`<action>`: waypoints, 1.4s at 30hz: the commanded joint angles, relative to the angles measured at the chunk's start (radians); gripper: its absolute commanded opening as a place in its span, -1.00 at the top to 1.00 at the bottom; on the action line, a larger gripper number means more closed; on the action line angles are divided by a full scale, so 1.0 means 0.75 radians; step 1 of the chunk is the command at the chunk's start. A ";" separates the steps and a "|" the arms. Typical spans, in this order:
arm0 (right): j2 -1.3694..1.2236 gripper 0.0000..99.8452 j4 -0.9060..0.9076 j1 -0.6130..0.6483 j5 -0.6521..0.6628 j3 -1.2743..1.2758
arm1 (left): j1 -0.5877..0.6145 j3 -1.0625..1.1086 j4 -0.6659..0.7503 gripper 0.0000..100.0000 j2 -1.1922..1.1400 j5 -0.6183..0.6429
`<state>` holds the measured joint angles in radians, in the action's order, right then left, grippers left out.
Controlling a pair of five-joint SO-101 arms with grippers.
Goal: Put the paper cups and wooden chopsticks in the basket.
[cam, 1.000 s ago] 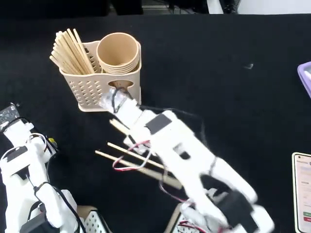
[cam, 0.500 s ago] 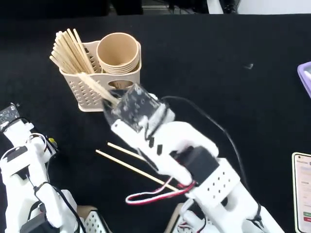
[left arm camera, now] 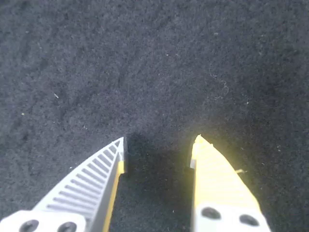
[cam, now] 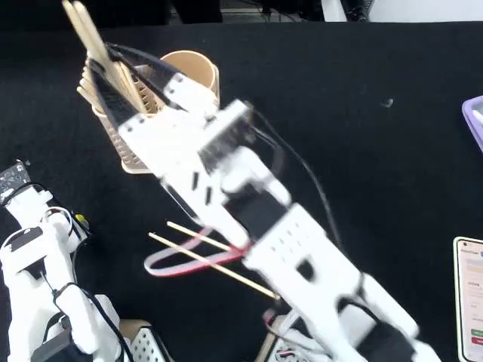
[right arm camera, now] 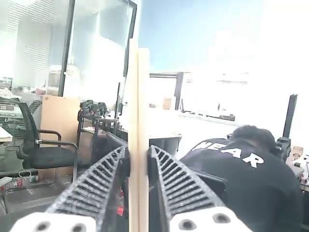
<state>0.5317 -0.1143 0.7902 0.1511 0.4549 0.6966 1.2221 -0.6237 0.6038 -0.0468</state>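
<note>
High view: the right arm's fingers [cam: 109, 75] are up over the basket [cam: 124, 153], pinched tight on wooden chopsticks [cam: 81, 26] that slant upward past its far-left corner. The paper cups [cam: 198, 66] and a bundle of sticks [cam: 89, 89] stand inside it. Two loose chopsticks [cam: 181, 251] lie flat on the black counter [cam: 362, 151] on the near side, well apart from the basket, and the left arm's fingers [left arm camera: 159, 147] hang spread just over the counter, holding nothing.

Basket [cam: 127, 157]: one, near the tabletop's far left corner. Cup stack [cam: 198, 64] inside: one, cups uncountable. Chopstick bundle [cam: 85, 87] inside: one, sticks uncountable. Held chopsticks [cam: 83, 26]: two. Loose chopsticks [cam: 170, 245] near the front edge: two.
</note>
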 commanded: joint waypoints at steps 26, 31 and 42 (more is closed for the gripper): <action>-0.459 0.75 0.587 -0.115 -0.020 -0.553 | -0.007 -0.013 0.023 0.55 0.020 -0.012; -0.189 0.76 1.095 -0.117 -0.018 -0.367 | -0.007 -0.013 0.023 0.55 0.020 -0.012; 0.159 0.76 1.369 -0.039 0.147 0.549 | -0.007 -0.013 0.023 0.55 0.020 -0.012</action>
<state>0.5808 0.9613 0.7442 0.1573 0.6222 0.6966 1.2221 -0.6237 0.6038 -0.0468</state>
